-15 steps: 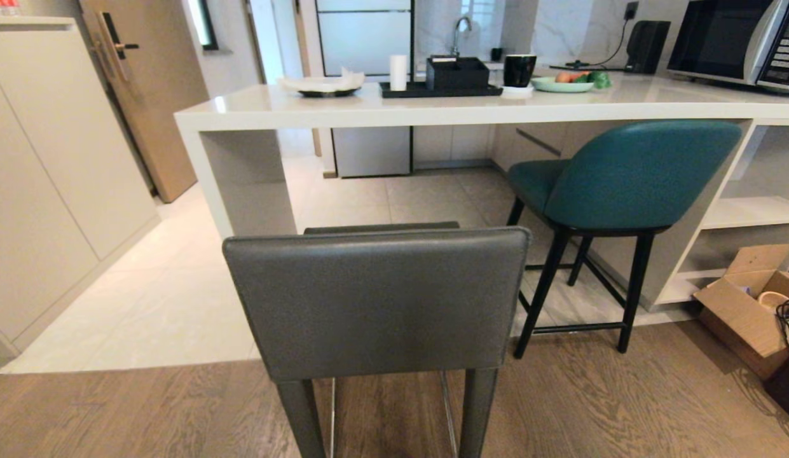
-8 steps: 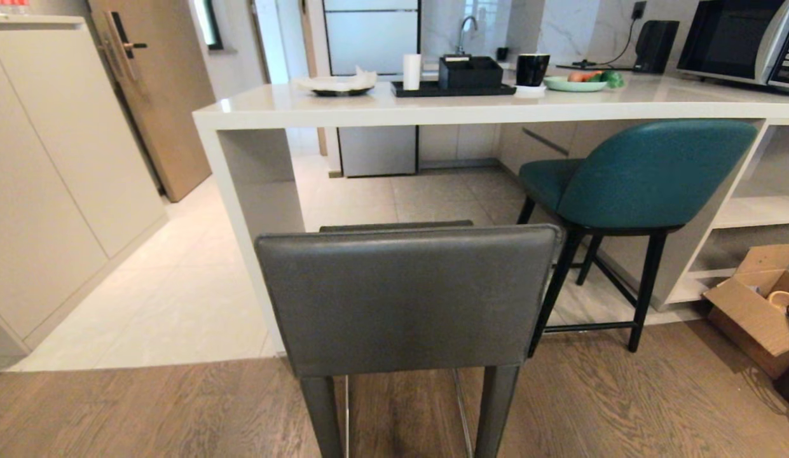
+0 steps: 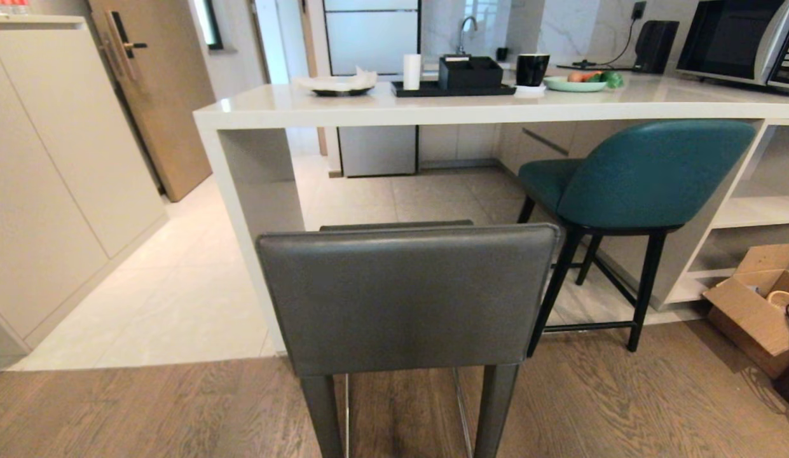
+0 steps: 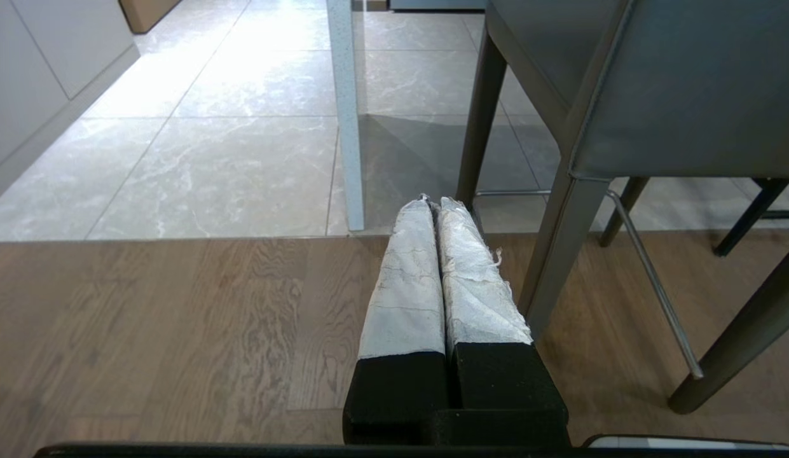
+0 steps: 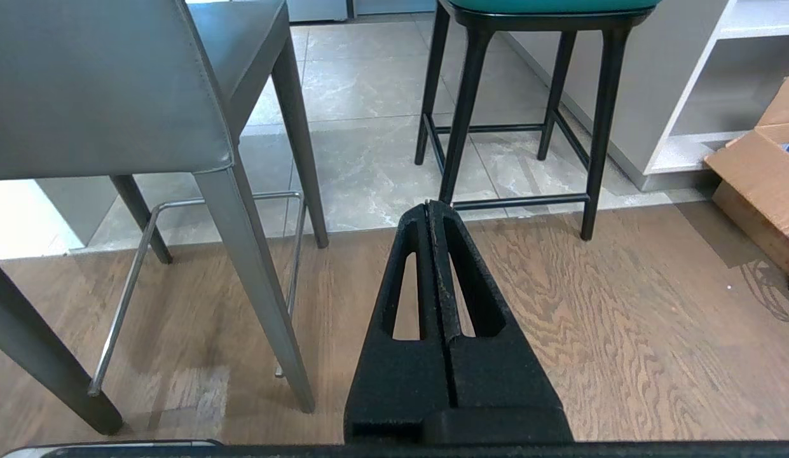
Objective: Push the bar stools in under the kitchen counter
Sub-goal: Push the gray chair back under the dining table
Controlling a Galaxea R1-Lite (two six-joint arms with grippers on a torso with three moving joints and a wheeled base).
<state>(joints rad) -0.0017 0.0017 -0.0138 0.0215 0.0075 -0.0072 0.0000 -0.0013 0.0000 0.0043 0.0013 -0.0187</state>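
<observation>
With both the left gripper (image 4: 432, 202) and right gripper (image 5: 430, 205) clenched empty and low, I'd push the near grey stool (image 3: 407, 296), standing out from the counter (image 3: 432, 108), on its stiff padded back, expecting a heavy frame that could tip on the floor seam.

You have a dark grey stool (image 3: 407, 296) with matching grey legs, and a teal stool (image 3: 648, 175) on thin black legs. The surface (image 3: 432, 108) is glossy white. The floor is pale marbled tile (image 3: 178, 299) meeting brown wood-grain boards (image 3: 146, 413). The left gripper (image 4: 440, 219) is white-wrapped on black; the right gripper (image 5: 432, 216) is black.
</observation>
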